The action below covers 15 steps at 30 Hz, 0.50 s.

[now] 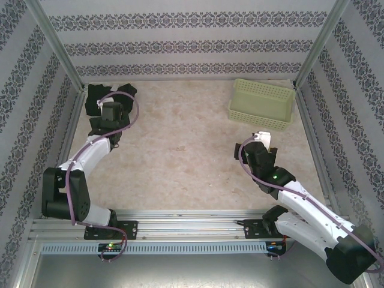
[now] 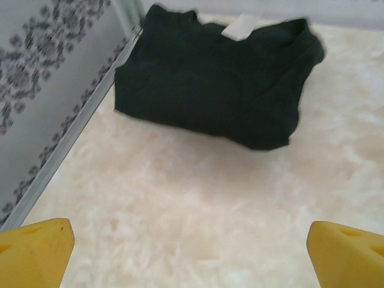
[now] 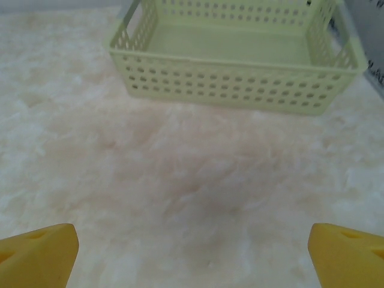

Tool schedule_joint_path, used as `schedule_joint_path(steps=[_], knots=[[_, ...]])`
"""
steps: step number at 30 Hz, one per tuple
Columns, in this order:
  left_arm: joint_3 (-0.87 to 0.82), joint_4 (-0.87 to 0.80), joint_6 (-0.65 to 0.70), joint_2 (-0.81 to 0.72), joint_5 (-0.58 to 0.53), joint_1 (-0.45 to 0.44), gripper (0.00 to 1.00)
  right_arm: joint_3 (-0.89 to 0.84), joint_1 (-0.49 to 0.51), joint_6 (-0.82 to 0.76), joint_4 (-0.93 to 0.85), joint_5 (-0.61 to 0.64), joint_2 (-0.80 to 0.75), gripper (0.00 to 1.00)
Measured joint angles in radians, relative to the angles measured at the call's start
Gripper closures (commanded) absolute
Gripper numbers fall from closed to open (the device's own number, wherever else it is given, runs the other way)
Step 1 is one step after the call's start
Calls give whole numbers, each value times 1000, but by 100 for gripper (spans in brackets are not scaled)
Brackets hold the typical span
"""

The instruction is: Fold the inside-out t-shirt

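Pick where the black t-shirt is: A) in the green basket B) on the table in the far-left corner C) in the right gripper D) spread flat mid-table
B: the t-shirt lies bundled beside the left wall, ahead of the open left gripper; the basket is empty.

Far left corner of desk [image 1: 180, 156]: inside-out t-shirt [image 2: 210, 78], hard against side rail [image 2: 78, 123]. Far right corner: basket [image 3: 228, 84], well apart from t-shirt. Left hand [image 2: 191, 253] just before t-shirt. Right hand [image 3: 192, 255] before basket. Bare desk beneath both.
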Motion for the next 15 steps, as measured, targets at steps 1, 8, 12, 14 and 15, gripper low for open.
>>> schedule_joint_path(steps=[1, 8, 12, 14, 15], knots=[[-31, 11, -10, -14, -22, 0, 0, -10, -10, -39, 43, 13, 8, 2], [-301, 256, 8, -85, -158, 0, 0, -36, -169, -238, 294, 37, 209, 2], [-393, 426, 47, -18, -143, 0, 0, -75, -277, -293, 440, -24, 316, 2], [-426, 494, 69, 8, -100, 0, 0, -112, -312, -311, 513, -62, 344, 2], [-447, 544, 78, 16, -74, 1, 0, -129, -329, -319, 540, -85, 352, 2]])
